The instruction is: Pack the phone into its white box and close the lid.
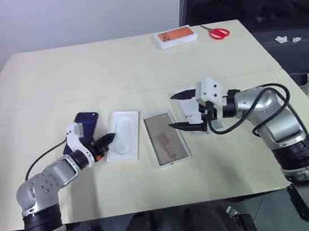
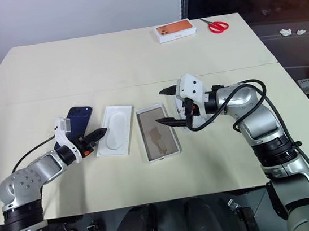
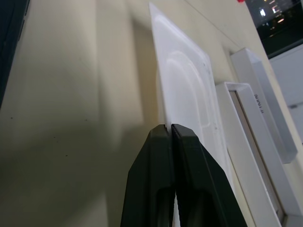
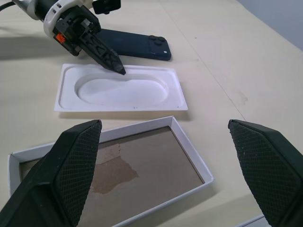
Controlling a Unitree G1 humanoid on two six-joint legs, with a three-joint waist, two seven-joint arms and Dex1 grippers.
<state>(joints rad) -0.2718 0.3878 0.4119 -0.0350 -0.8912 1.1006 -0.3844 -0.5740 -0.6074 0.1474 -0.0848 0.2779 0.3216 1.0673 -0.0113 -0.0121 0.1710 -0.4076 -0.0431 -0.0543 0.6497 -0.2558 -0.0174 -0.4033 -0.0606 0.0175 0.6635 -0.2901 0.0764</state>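
Phone, insert beside white box

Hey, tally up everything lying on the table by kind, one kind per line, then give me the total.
Phones: 1, the phone
Open box trays: 1, the white box
Lids: 1, the lid
Inserts: 1, white insert with oval recess
Closed boxes: 1, box with orange phone picture
Scissors: 1, red-handled scissors
Total: 6
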